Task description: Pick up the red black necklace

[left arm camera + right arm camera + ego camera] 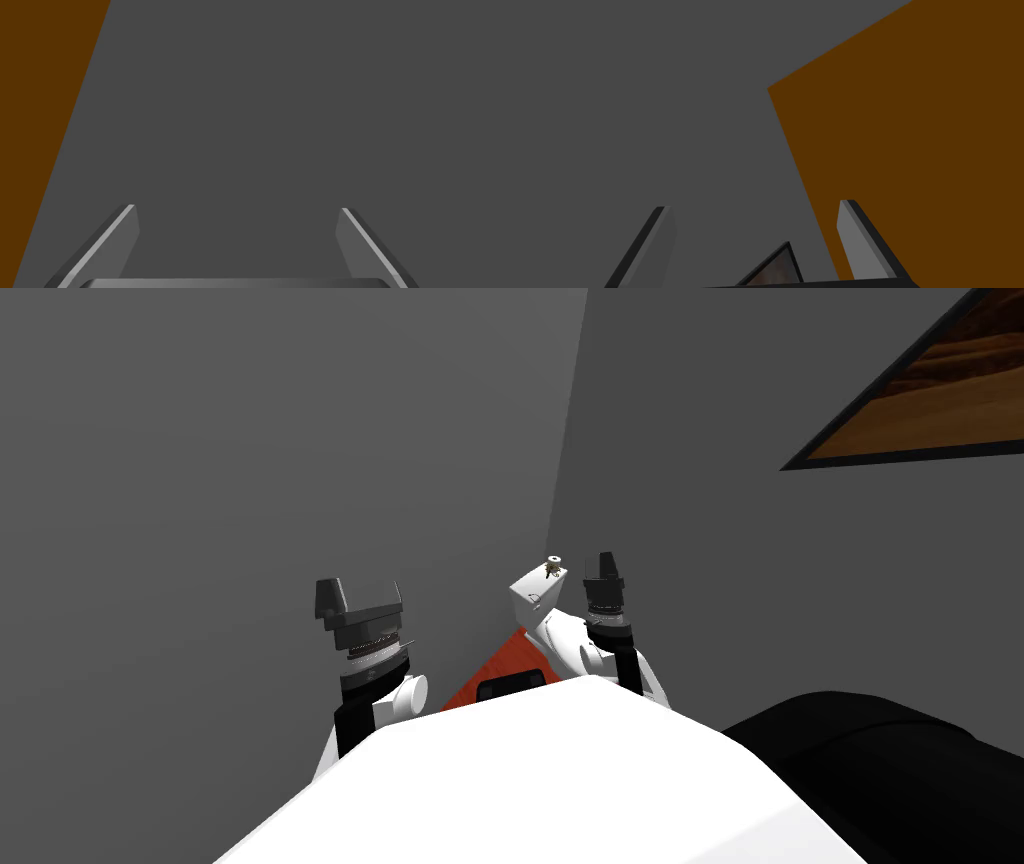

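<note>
Necklace not surely found: a tiny object (552, 561) atop a white box (530, 594), near the right gripper (754, 205), may be it. That gripper and the left gripper (238, 207) stand released, empty. Likely light, limp and slithery; pinch across a bunched strand.

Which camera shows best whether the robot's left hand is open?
The left wrist view: the left hand stands wide open, empty. The head view shows it as a small dark block; the right wrist view shows the right hand instead.
</note>
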